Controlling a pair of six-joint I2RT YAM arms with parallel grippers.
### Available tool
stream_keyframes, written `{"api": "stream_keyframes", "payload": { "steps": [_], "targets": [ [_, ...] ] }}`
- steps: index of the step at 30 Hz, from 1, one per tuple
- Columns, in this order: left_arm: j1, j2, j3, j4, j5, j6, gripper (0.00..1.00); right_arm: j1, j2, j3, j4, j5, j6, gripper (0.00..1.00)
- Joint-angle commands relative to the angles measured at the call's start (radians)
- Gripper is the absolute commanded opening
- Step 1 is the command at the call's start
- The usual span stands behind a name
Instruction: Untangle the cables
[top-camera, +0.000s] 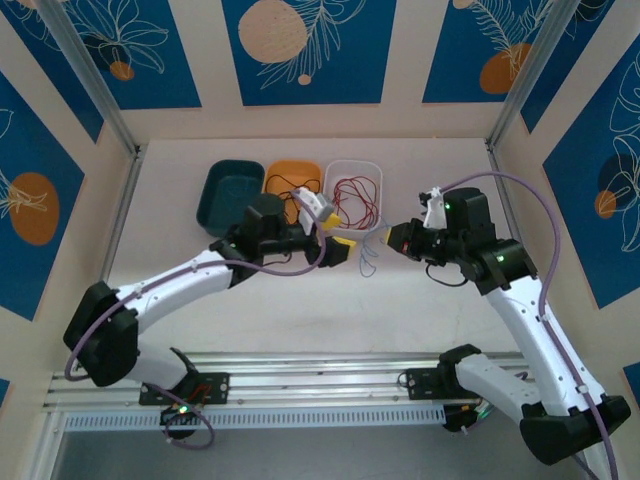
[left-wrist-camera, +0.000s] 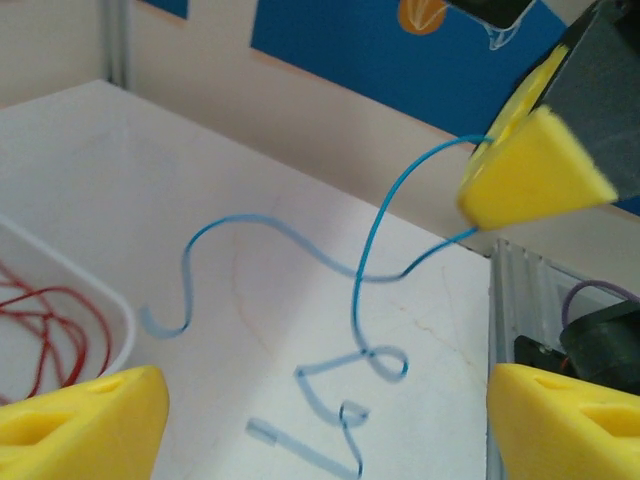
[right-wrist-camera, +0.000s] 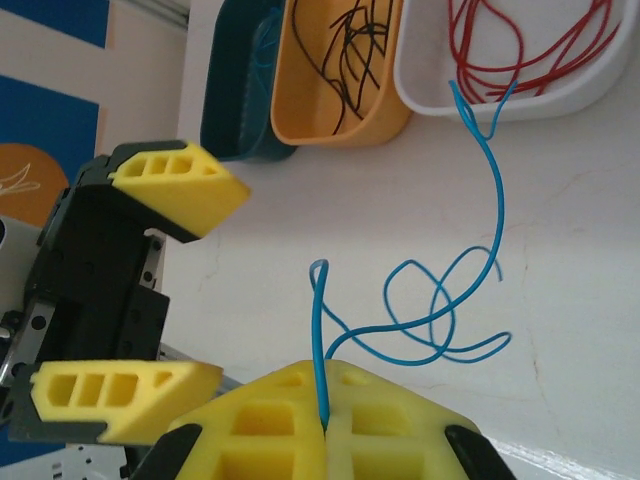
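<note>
A thin blue cable (right-wrist-camera: 440, 300) runs in loose loops from my right gripper (right-wrist-camera: 325, 425), which is shut on it partway along, in the air above the white table. The same blue cable (left-wrist-camera: 360, 270) curls in the air between and beyond the wide-apart yellow fingers of my left gripper (left-wrist-camera: 325, 430), which is open and holds nothing. From above, the left gripper (top-camera: 338, 248) and right gripper (top-camera: 397, 238) face each other with the blue cable (top-camera: 367, 262) hanging between them. A red cable (right-wrist-camera: 520, 40) lies in the white bin (right-wrist-camera: 430, 100), and a black cable (right-wrist-camera: 350, 45) lies in the orange bin (right-wrist-camera: 300, 125).
Three bins stand in a row at the back: teal bin (top-camera: 232, 195), orange bin (top-camera: 292, 180), white bin (top-camera: 352, 170). The white bin's corner (left-wrist-camera: 110, 310) sits just left of my left fingers. A metal rail (top-camera: 300, 385) runs along the near table edge.
</note>
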Motion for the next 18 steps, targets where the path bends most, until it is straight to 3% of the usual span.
{"api": "stream_keyframes", "payload": {
  "steps": [1,6,8,11,15,18],
  "targets": [
    [-0.029,0.044,0.067,-0.023,0.004,0.072,0.82,0.025,0.012,0.031,0.009,-0.035,-0.022,0.0],
    [-0.031,0.103,0.123,-0.061,-0.001,0.063,0.74,0.056,0.025,0.045,0.014,-0.038,-0.032,0.0],
    [-0.03,0.122,0.138,-0.059,0.008,0.052,0.66,0.068,0.031,0.051,0.02,-0.04,-0.034,0.0],
    [-0.032,0.146,0.16,-0.085,0.015,0.053,0.47,0.082,0.036,0.057,0.029,-0.043,-0.037,0.0],
    [-0.032,0.149,0.172,-0.122,0.019,0.071,0.31,0.09,0.039,0.064,0.022,-0.032,-0.043,0.0],
    [-0.032,0.136,0.172,-0.135,0.01,0.076,0.09,0.09,0.038,0.064,0.013,-0.014,-0.052,0.0]
  ]
}}
